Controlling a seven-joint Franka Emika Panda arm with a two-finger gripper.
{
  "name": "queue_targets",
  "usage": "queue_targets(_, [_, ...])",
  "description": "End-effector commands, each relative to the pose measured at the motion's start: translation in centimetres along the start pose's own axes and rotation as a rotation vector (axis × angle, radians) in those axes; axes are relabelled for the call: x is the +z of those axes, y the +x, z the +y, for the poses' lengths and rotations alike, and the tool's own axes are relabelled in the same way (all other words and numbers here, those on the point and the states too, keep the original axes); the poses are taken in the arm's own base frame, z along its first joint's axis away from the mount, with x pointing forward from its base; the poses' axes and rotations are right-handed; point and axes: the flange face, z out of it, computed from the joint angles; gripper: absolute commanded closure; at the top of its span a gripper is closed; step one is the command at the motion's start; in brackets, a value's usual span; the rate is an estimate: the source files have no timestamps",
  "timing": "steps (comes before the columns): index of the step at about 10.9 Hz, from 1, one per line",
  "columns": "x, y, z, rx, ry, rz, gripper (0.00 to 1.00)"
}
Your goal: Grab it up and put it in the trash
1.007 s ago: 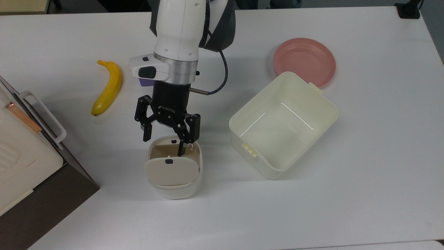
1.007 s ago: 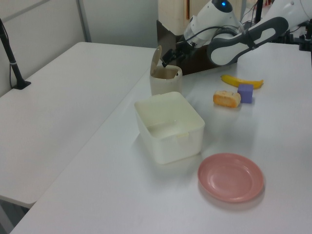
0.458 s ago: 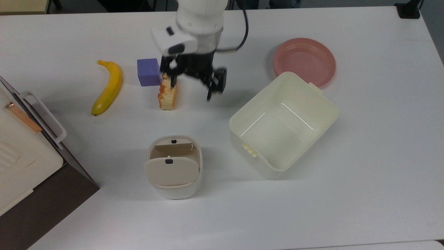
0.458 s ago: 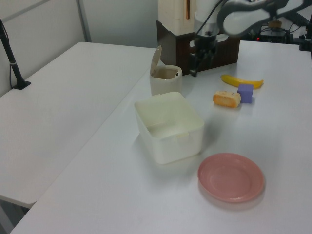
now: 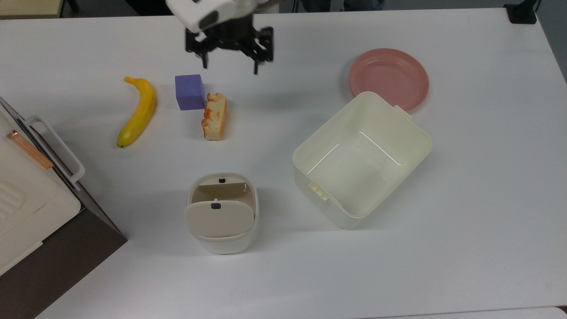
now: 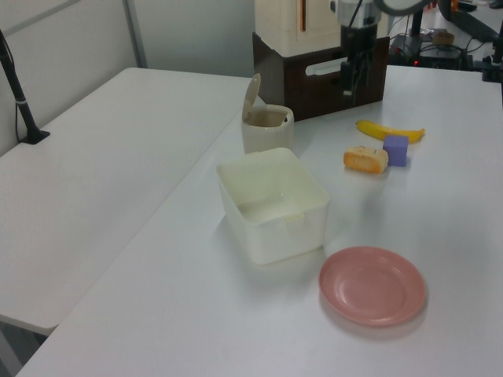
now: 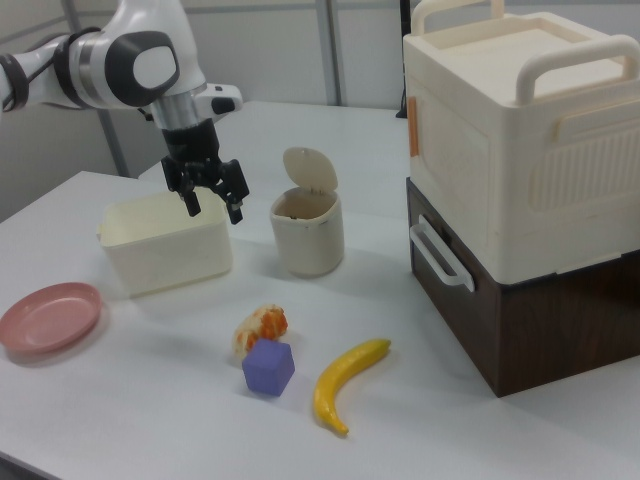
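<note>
While the gripper (image 5: 229,66) is hanging high above the white table (image 5: 465,212) with its fingers spread wide and nothing between them, the swing-lid trash bin (image 5: 221,212) is standing with its flap tilted up. The paper ball cannot be made out anywhere. A purple cube (image 5: 189,91) is sitting beside the bread piece (image 5: 215,116), near the banana (image 5: 136,110).

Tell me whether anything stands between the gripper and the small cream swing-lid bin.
Nothing blocks it. The orange-brown bread piece lies on the table between gripper and cream bin in the top view, but the open gripper hangs above it.
</note>
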Motion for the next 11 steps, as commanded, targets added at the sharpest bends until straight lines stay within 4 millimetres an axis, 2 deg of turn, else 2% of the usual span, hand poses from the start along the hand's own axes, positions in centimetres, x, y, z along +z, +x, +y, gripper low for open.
queue_targets(1, [-2.22,-3.07,0.55,-0.054,0.029,-0.025,0.0])
queue_targets(4, [-2.44,-3.61,0.18,0.025,0.027,-0.037,0.0])
queue_targets(9, [-2.51,-3.42,-0.01,0.171,0.026,-0.025,0.0])
queue_targets(11, [-2.32,-3.33,-0.19,0.163,0.025,-0.025,0.0])
